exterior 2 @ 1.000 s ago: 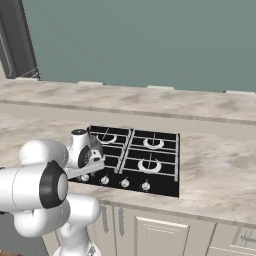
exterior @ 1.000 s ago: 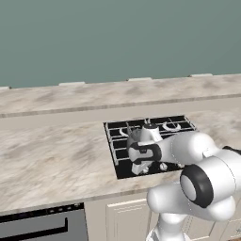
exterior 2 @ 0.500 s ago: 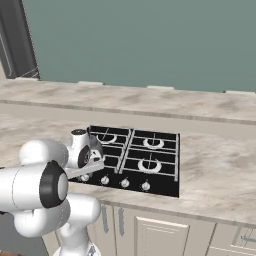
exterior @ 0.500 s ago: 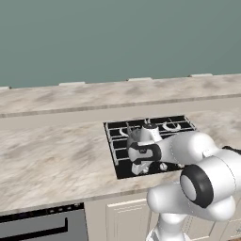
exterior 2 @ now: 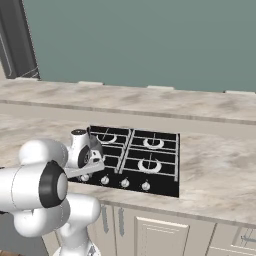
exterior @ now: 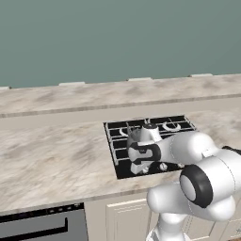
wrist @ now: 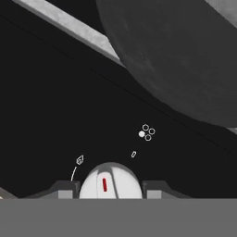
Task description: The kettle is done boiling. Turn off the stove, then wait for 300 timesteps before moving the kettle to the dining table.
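Simulated kitchen with a beige marble counter (exterior: 56, 155) against a teal wall (exterior 2: 150, 40). Set into the counter: the stove (exterior 2: 150, 150), a black cooktop with 4 burners under grey grates and a row of small silver knobs along its front edge.

On the stove's front left burner: the kettle (exterior: 143, 135), squat, dark grey, upright, partly hidden behind the white arm (exterior: 188, 150). In the hand view, its rounded grey body (wrist: 185, 55) looming close at upper right.

Reaching down over the stove's front left corner: the gripper (wrist: 110, 189), right in front of the kettle. In the hand view, 2 dark fingertips (wrist: 62, 189) flanking a silver knob (wrist: 110, 183) with a red mark, 1 on each side, partly closed and apparently touching it; firm grip or mere contact impossible to tell. Printed beside the knob on the black panel: small white burner symbols.

At lower left of the left base view: a grey oven front (exterior: 37, 226) below the counter.
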Available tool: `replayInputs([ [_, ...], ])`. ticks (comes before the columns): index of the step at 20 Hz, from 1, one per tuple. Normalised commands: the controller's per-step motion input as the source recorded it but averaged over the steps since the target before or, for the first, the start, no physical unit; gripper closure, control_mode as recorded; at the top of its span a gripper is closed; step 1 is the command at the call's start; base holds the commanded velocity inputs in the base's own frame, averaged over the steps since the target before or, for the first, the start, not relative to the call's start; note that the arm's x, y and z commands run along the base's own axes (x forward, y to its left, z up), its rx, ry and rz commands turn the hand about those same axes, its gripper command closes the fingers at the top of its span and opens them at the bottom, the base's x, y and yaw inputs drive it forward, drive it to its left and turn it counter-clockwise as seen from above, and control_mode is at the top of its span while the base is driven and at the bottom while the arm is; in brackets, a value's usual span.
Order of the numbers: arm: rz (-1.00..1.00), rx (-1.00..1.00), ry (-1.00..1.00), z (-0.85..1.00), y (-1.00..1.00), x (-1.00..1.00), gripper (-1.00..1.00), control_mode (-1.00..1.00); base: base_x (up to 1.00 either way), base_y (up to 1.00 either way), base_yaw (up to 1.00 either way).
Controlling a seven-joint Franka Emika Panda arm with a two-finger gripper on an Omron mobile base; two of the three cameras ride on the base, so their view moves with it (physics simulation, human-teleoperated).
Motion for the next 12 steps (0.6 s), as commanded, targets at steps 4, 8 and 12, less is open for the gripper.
replayInputs([
  [4, -0.17, 0.00, 0.00, -0.10, 0.00, 0.00, 1.00, -1.00, 0.00, 0.00, 0.00],
  [8, -0.19, 0.00, 0.00, -0.12, 0.00, -0.01, 1.00, -1.00, 0.00, 0.00, 0.00],
  [12, -0.20, 0.00, 0.00, -0.05, 0.00, -0.04, 1.00, -1.00, 0.00, 0.00, 0.00],
])
